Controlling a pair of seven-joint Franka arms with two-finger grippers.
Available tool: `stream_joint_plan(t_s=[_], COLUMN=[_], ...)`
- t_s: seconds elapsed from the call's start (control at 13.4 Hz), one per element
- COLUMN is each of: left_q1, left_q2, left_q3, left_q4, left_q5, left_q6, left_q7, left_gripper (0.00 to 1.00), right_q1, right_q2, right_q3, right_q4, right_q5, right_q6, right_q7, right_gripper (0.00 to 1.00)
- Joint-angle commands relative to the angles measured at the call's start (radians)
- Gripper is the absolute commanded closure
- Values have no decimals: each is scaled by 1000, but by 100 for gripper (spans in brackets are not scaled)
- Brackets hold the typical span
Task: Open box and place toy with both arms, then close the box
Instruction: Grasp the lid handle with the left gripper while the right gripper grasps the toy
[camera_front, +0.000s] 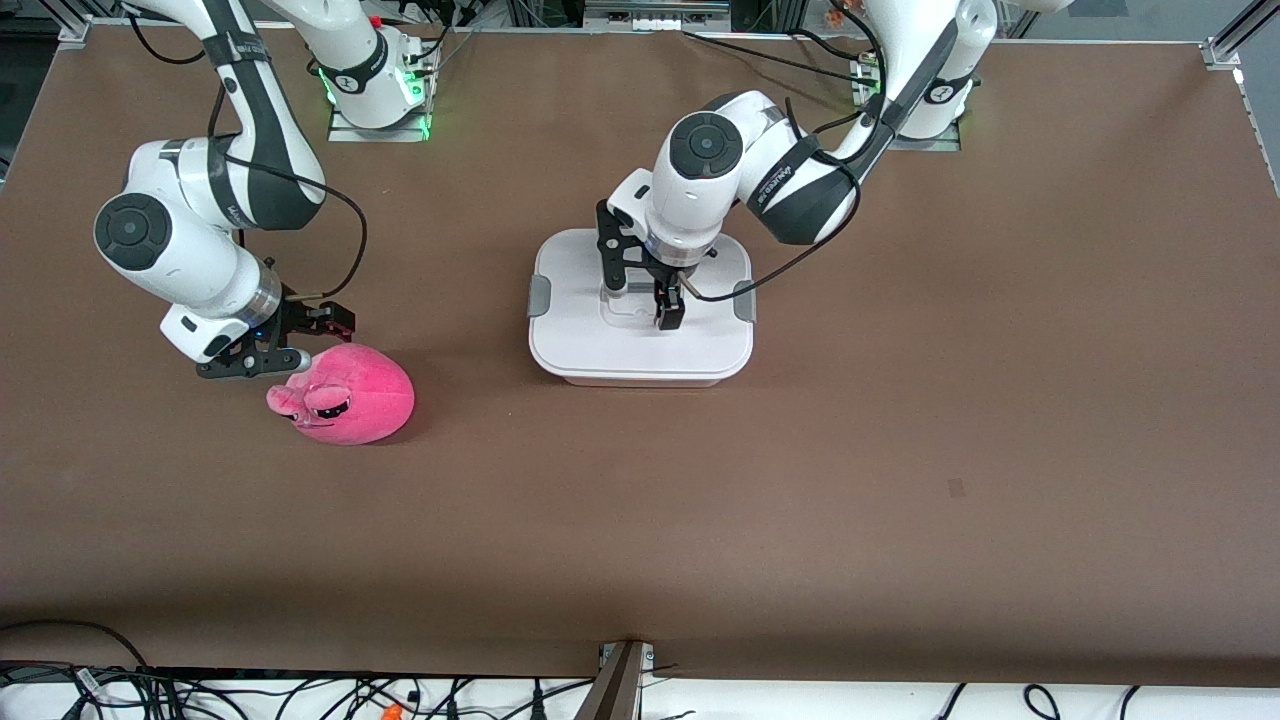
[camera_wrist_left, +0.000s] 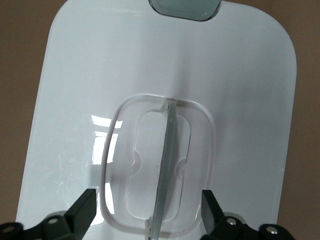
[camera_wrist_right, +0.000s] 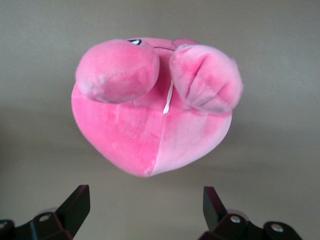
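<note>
Near the middle of the table (camera_front: 900, 450), the box (camera_front: 640, 345) sits with its white lid (camera_wrist_left: 165, 75) on and a grey clip (camera_front: 539, 296) at each short end. The left gripper (camera_front: 648, 297) hangs just over the lid's centre; its fingers (camera_wrist_left: 80, 212) are spread wide on either side of the clear handle (camera_wrist_left: 165, 175) and hold nothing.

Toward the right arm's end of the table, well apart from the box, the pink toy (camera_front: 350, 394) lies on the bare surface, its ears (camera_wrist_right: 117, 70) and dark eye markings turned toward that end. The right gripper (camera_front: 295, 340) hangs above the toy. Its fingers (camera_wrist_right: 75, 205) stand wide apart and empty, with the toy in line below them but not touched.
</note>
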Motion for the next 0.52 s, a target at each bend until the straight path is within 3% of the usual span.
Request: stream_joint_plan(t_s=[0.0, 0.07, 0.15, 0.45], left_q1=[-24, -24, -26, -35], left_q2=[-6, 1, 5, 2], left_q3=[2, 2, 2, 2], left_q4=[0, 2, 7, 13], left_q5=[29, 29, 27, 29], left_q6=[4, 4, 4, -19], left_q7=[2, 2, 2, -1], left_gripper=[76, 92, 100, 100], right_q1=[-5, -5, -5, -8], right_q2=[15, 25, 37, 71], right_q3=[0, 0, 0, 0], right_q4=[-6, -4, 0, 20], right_q5=[-2, -2, -1, 2], right_q6=[59, 73, 93, 140], right_q7=[-21, -21, -24, -26], right_gripper=[0, 0, 0, 0])
